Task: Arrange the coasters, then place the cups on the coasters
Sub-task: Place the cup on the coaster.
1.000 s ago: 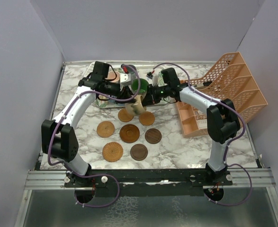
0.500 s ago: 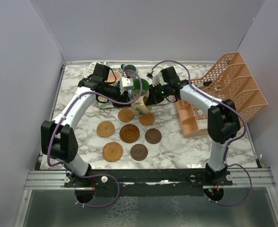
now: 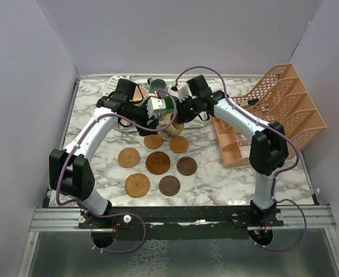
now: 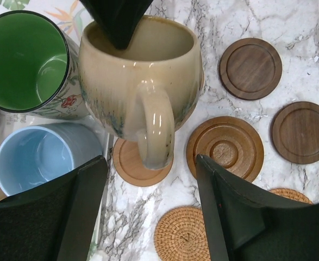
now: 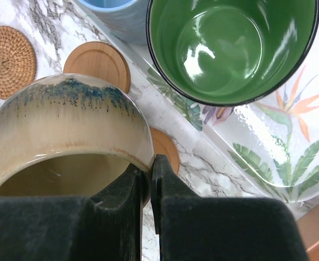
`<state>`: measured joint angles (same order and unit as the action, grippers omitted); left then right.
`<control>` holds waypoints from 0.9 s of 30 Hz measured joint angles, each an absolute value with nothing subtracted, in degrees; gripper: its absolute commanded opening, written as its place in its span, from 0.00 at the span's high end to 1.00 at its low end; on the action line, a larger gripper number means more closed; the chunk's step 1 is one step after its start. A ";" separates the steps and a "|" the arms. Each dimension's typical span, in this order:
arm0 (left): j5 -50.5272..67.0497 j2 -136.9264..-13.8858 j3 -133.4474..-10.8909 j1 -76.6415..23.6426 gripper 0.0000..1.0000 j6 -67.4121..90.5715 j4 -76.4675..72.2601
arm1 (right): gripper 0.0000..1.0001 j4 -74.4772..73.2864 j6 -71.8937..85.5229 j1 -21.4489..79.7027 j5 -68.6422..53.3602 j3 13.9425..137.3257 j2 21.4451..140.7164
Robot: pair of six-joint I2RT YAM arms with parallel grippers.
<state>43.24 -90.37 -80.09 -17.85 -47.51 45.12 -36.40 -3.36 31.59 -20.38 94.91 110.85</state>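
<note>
While right tool (image 5: pixel 150 169) pinches empty cream mug (image 4: pixel 116 81) rim, left tool (image 4: pixel 148 187) spread wide, holding nothing

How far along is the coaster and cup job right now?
Done: seven coasters lie spread on the table. In hand: the right tool pinches the cream mug by its rim, with the left tool open at its handle. Left: the green cup, blue cup and the other cups, on the tray.
</note>
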 measured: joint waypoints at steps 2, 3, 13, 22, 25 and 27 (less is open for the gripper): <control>42.02 -90.02 -79.94 -18.20 0.30 -47.51 44.88 | 0.99 -36.73 -3.64 32.38 -18.94 96.09 111.66; 41.58 -89.93 -79.85 -18.41 0.30 -47.51 44.69 | 0.99 -36.95 -3.81 32.80 -18.41 96.66 112.09; 32.93 -89.91 -79.64 -22.83 0.46 -47.42 43.35 | 0.99 -40.03 -4.45 35.20 -15.64 100.55 115.83; 24.73 -92.07 -79.59 -26.81 0.66 -49.10 43.70 | 0.99 -40.82 -4.80 35.44 -14.72 101.14 116.01; 23.05 -93.49 -79.70 -27.31 0.85 -49.43 44.66 | 0.99 -41.41 -4.78 35.44 -13.96 101.14 116.44; 22.09 -94.32 -79.77 -27.57 0.97 -49.17 45.04 | 0.99 -41.82 -4.75 35.40 -13.52 101.14 116.71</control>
